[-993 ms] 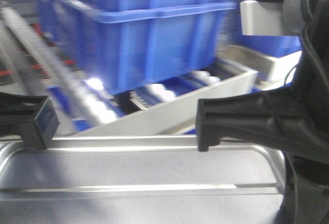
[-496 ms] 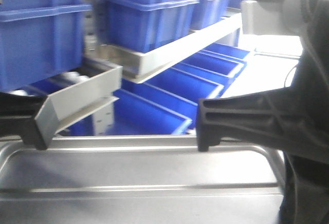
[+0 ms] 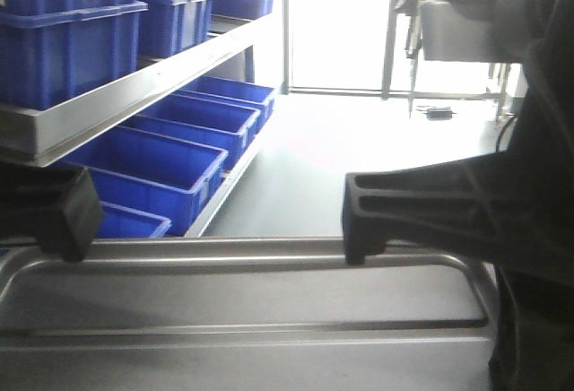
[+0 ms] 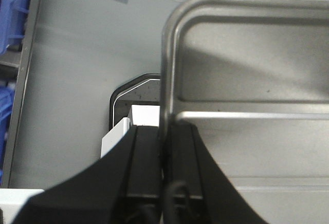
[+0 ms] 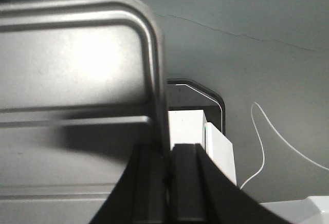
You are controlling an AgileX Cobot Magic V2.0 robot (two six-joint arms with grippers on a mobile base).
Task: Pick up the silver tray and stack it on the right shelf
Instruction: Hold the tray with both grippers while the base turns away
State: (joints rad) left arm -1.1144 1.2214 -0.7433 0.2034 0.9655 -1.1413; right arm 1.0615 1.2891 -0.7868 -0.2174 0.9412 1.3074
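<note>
Grey floor point(image 3: 305, 185) w/ blue bins point(image 3: 152, 162) behind; silver tray point(image 3: 242, 310) held up.
L claw point(image 4: 165, 134) & R claw point(image 5: 166, 154) clamp its opposite rims.

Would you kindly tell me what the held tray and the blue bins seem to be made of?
The silver tray: probably stainless steel or aluminium, semi-glossy, with bright glints along rim and rib. The blue bins: apparently moulded plastic, uniformly coloured, with thick smooth rims.
</note>
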